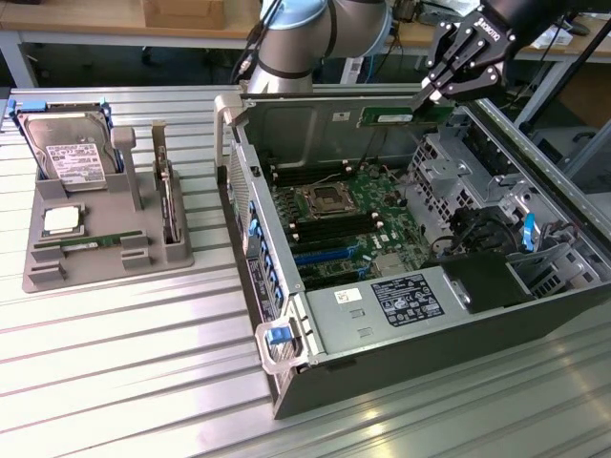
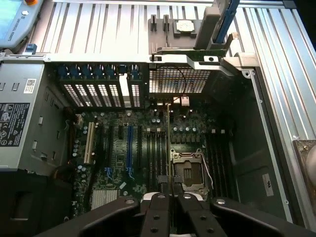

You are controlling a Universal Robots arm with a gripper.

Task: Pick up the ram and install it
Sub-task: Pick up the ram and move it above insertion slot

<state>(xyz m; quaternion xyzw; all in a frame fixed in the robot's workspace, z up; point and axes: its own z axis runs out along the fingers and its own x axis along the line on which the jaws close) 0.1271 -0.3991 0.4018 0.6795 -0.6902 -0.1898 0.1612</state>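
Slatted bench (image 1: 115, 363), open case (image 1: 382, 358). Gripper (image 1: 427, 94) pinching ram (image 1: 389, 116), upper right. Risk: skewed stick misses memory slots (image 1: 329, 227), jams.

This is a robotics laboratory or workshop. A robot arm (image 1: 305, 38) stands over a ribbed aluminium surface (image 1: 115, 382), which carries an open computer case (image 1: 430, 367) and a grey parts fixture (image 1: 57, 272). Workbenches (image 1: 95, 24) stand behind, and a teach pendant (image 2: 12, 22) lies near.
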